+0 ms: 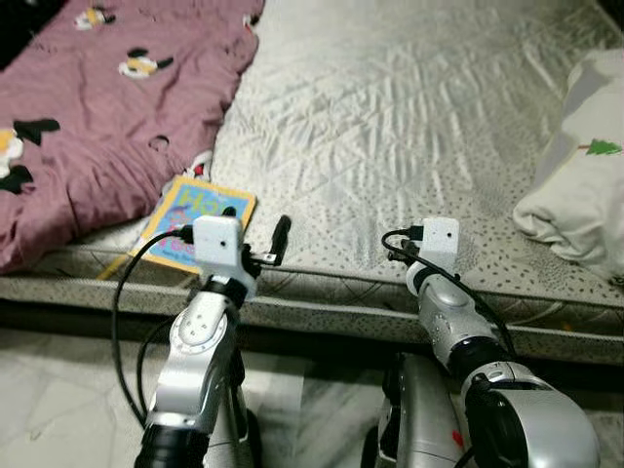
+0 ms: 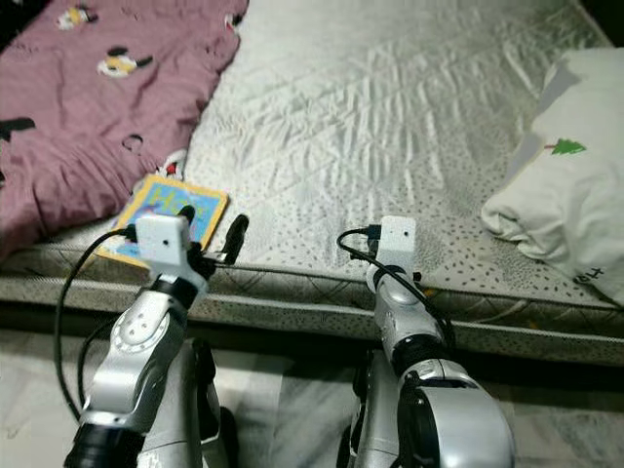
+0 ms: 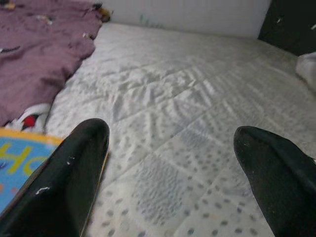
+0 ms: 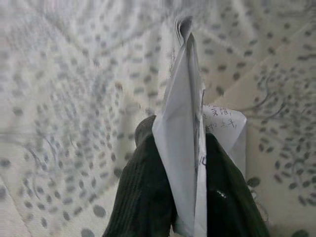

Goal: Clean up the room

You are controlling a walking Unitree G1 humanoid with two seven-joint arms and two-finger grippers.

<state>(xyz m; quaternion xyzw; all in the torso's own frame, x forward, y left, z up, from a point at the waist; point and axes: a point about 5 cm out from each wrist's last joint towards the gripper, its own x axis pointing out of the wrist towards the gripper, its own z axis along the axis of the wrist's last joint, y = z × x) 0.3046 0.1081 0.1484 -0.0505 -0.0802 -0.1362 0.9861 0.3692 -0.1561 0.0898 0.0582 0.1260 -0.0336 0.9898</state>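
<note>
A blue and yellow children's book (image 1: pixel 185 216) lies at the front edge of the mattress (image 1: pixel 390 107), one corner on the edge of a purple blanket (image 1: pixel 107 107). My left gripper (image 1: pixel 257 230) hovers just right of the book, its two black fingers (image 3: pixel 64 182) spread wide open over the quilted sheet with nothing between them. My right arm reaches over the bed edge further right, its fingers hidden behind the white wrist camera (image 1: pixel 435 240). In the right wrist view, the right gripper (image 4: pixel 190 163) is shut on a folded white paper (image 4: pixel 183 98) with handwriting, held just above the sheet.
A white folded cover or pillow with a green tree print (image 1: pixel 585 175) sits at the bed's right side. The purple blanket with cartoon prints covers the left part. A pale marble floor (image 1: pixel 58 400) runs below the bed edge.
</note>
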